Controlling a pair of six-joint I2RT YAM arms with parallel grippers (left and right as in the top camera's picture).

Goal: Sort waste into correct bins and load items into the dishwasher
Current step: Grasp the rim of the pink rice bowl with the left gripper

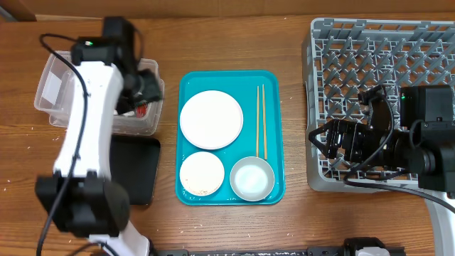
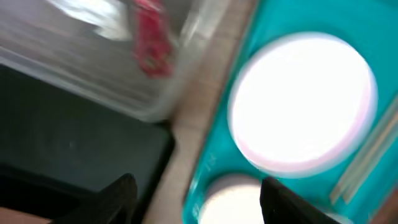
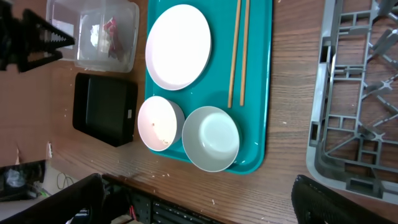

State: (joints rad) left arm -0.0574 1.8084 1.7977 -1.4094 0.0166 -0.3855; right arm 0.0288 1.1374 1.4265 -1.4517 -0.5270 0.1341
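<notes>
Because the pinkish bowl [image 1: 202, 173] sits at the near edge of the teal serving tray [image 1: 234, 82], with pale rice grains [image 3: 163, 142] along its near side, it looks like the next thing for the left arm. A white bowl [image 1: 252, 178] stands just beside it on the right, so the grip should go on the left rim, away from that neighbour. The black tray [image 1: 135, 167] lies close by on the left, across a strip of bare table [image 1: 168, 135]. The bowl needs lifting clear of the teal lip and tipping only once it is over the middle of the black tray, or grains will likely scatter on the wood.

Farther back on the teal tray lie the white plate [image 1: 211, 119] and the chopsticks [image 1: 261, 121], side by side and untouched.

Beyond the black tray, the left gripper [image 2: 199, 190] hangs empty with fingers apart by the right wall of the clear tub [image 1: 50, 117]. The red wrapper [image 2: 149, 43] lies inside the tub. That view is blurred, so finer detail is lost.

At the right, the right gripper [image 3: 196, 202] is spread wide and holds nothing. It hangs over the left edge of the grey dish rack [image 1: 377, 50], which is empty where visible.
</notes>
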